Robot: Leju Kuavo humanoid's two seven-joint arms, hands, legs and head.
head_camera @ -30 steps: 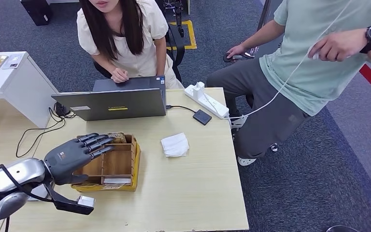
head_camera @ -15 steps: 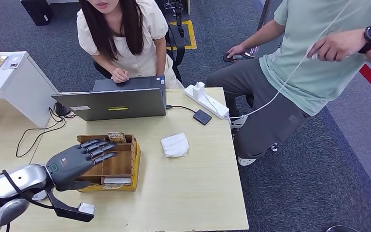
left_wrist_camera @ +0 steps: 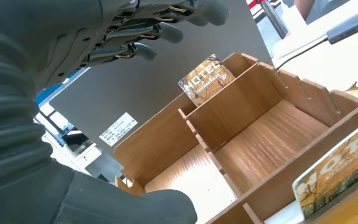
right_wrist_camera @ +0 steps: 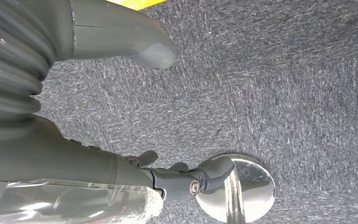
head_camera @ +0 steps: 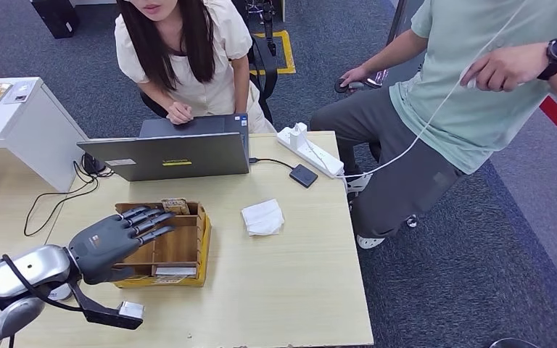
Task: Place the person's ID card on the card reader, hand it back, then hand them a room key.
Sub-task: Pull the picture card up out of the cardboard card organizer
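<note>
My left robot hand [head_camera: 112,240] hovers released over the box [head_camera: 201,239]; key card [head_camera: 175,206] stands upright just beyond fingertips (far compartment).

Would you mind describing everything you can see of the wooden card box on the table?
The open-topped wooden card box looks like light plywood, with slotted dividers forming several compartments. It sits flat on the pale wooden table, in front of the grey laptop. A patterned hotel key card stands upright in its far compartment; another lies along the near edge. The robot's left hand hovers over it, fingers spread, holding nothing.
</note>
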